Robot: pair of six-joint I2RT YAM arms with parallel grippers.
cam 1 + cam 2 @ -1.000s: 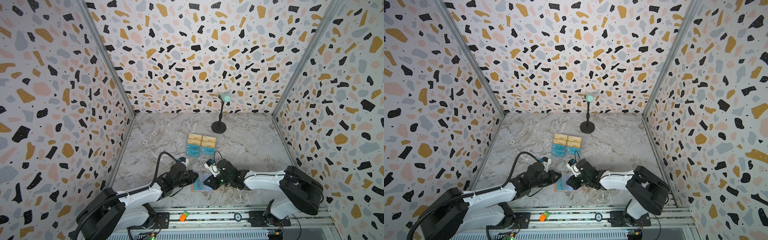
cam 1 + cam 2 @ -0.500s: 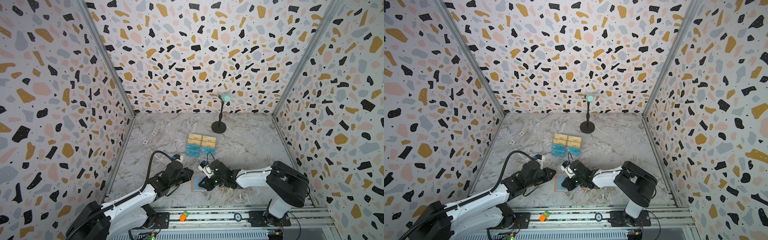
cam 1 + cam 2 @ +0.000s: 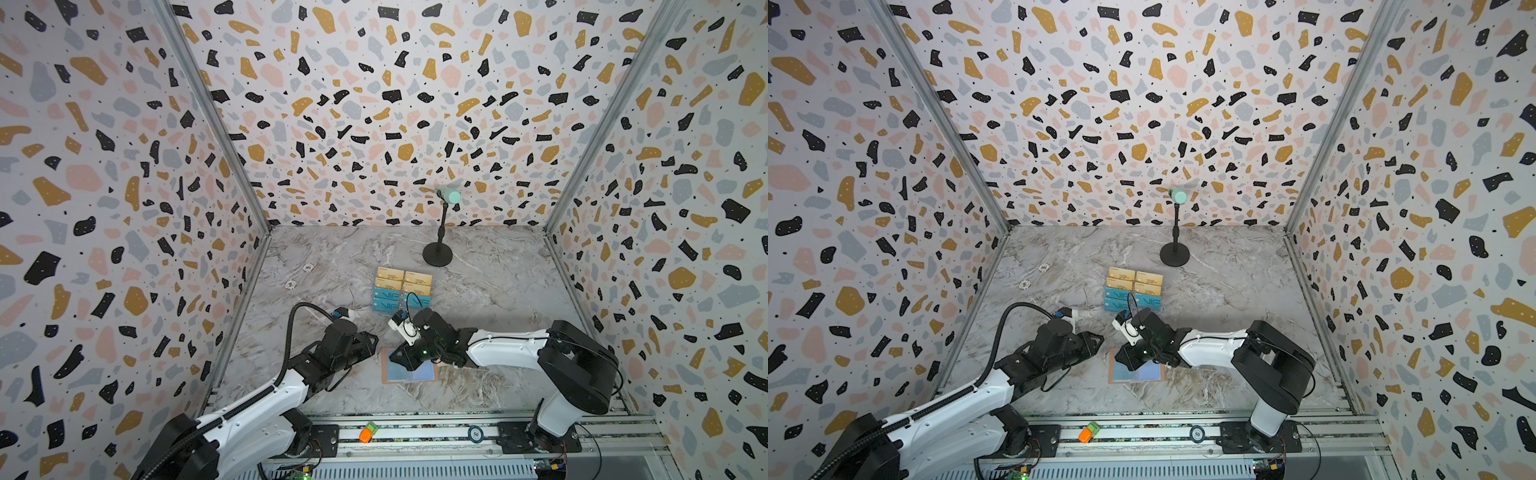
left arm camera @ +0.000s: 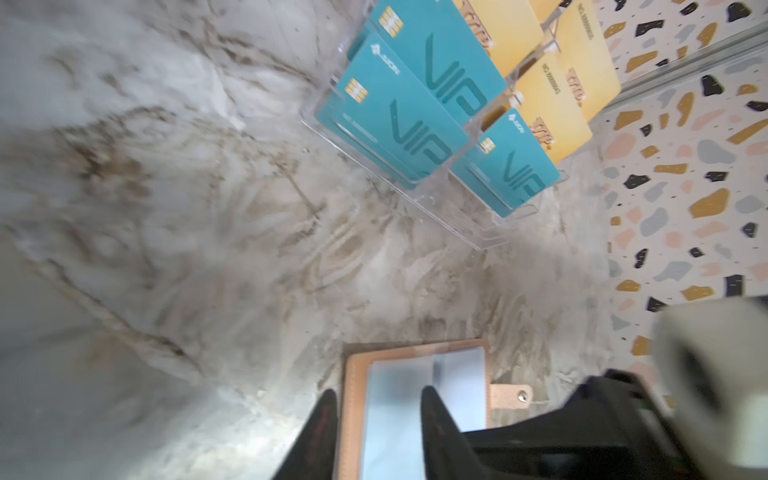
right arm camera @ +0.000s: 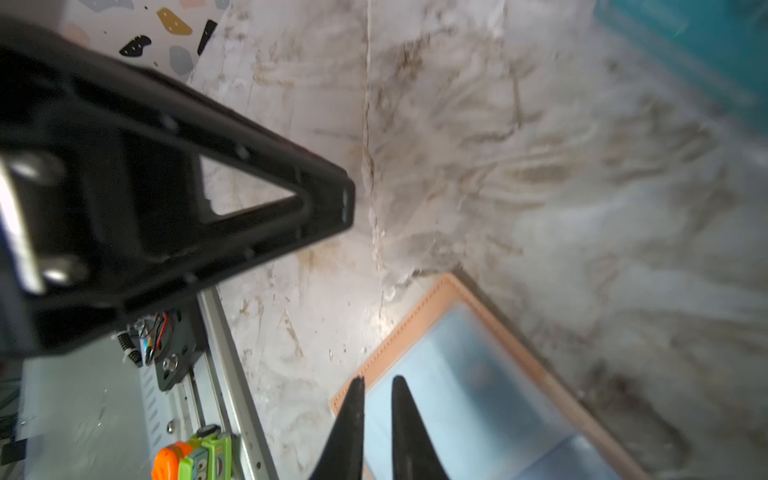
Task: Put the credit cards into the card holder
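Left end effector (image 4: 378, 390) reads part-open to me, fingers apart and empty, just beside the card holder's edge. My right end effector (image 5: 378, 378) is narrow, a slim gap between its fingers, low over the holder. On the surface (image 3: 490, 282) the clear rack (image 4: 457, 220) stands farther back. The card holder (image 3: 385, 370) lies opened flat near the front. The credit cards (image 3: 402, 291) sit in the rack, gold behind teal.
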